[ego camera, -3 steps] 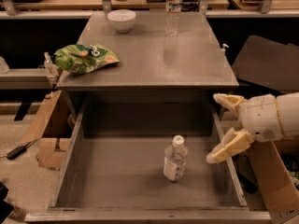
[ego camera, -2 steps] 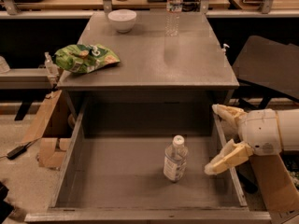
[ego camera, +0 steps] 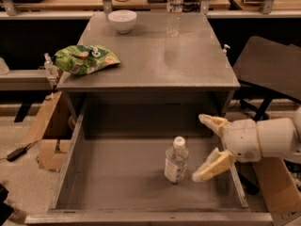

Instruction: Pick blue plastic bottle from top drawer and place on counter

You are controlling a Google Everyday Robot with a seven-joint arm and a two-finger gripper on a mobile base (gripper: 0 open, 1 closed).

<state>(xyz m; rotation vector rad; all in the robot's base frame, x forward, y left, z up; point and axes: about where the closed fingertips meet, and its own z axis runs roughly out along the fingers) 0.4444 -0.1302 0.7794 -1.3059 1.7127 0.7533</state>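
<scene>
The blue plastic bottle, short and clear with a white cap and pale label, stands upright on the floor of the open top drawer, right of the middle. My gripper reaches in from the right, over the drawer's right part, with its two cream fingers spread open. The lower fingertip is just right of the bottle and the upper one is farther back; nothing is held. The grey counter lies above the drawer.
On the counter are a green chip bag at the left edge, a white bowl at the back and a taller slim water bottle. Cardboard boxes stand left of the cabinet, a dark chair to the right.
My gripper has moved left and down into the drawer, closer to the bottle. The bottle has not moved.
</scene>
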